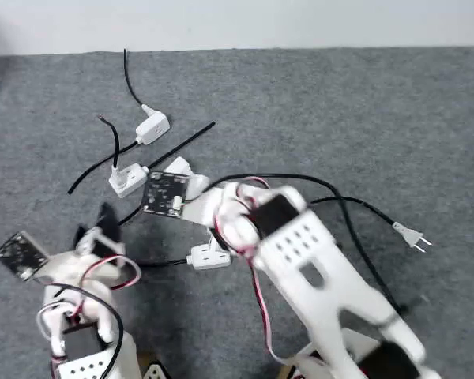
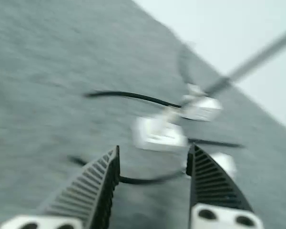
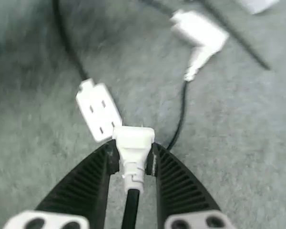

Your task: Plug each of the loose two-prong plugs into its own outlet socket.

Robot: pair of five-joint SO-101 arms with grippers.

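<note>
Two arms work over a grey carpeted table (image 1: 363,118). The right gripper (image 3: 132,164), just left of centre in the high view, is clenched on a white two-prong plug (image 3: 133,143), whose black cord trails back between the fingers. The plug's front end is in the air near a white outlet socket (image 3: 99,112); its prongs are not seated. Another white connector (image 3: 200,31) on a black cord lies farther off. The left gripper (image 2: 152,183), at the lower left of the high view, is released, jaws spread and holding nothing. The socket (image 1: 208,257) near the held plug lies at lower centre between the arms. A loose plug (image 1: 411,235) rests at the right, well apart from every socket.
</note>
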